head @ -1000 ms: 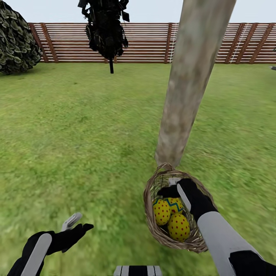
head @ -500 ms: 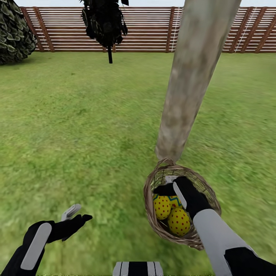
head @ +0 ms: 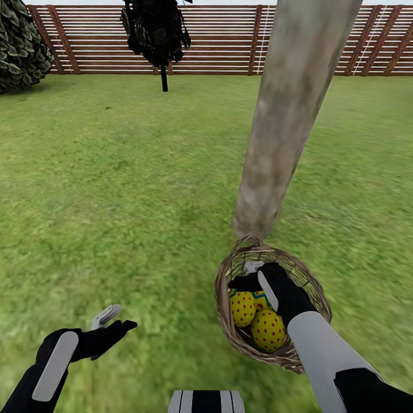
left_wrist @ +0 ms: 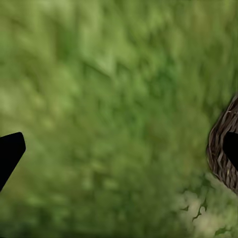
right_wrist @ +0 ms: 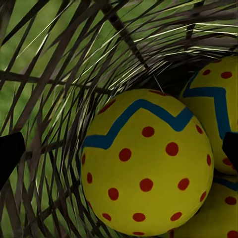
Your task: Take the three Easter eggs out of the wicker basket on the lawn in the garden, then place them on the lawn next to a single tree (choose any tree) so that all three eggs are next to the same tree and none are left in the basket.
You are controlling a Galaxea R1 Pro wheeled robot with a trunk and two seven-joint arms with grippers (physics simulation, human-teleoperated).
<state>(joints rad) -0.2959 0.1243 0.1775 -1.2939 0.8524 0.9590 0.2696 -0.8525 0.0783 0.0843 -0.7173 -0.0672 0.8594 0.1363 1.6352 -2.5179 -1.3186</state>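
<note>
- Sitting on the grass point(head: 115, 189) right at the foot of the tree point(head: 287, 115), nearly touching the trunk: the basket point(head: 229, 338), likely so each egg needs only a short hop out.
- Lying deep inside the basket, packed close together: the eggs point(head: 268, 331), all three showing in the right wrist view, none out on the grass yet.
- Reaching down into the basket from above: the right gripper point(head: 252, 274), hanging just over the eggs, most likely getting ready to pick one.
- Spreading wide: the right fingers point(right_wrist: 10, 153), with a dark tip at each edge of the wrist view and the nearest egg point(right_wrist: 146, 163) sitting between them, not yet touched.
- Waiting low over bare grass, well apart from the basket: the left gripper point(head: 115, 324), holding nothing, probably keeping out of the way.
- Showing a dark left finger point(left_wrist: 9, 153) at each side edge of the left wrist view, so those jaws are wide open.
- Needing a gentle squeeze next, going by the round, smooth eggs that could roll or slip.
- Standing far behind: the fence point(head: 218, 40), a bush point(head: 20, 51) and a thin dark tree point(head: 156, 34).
</note>
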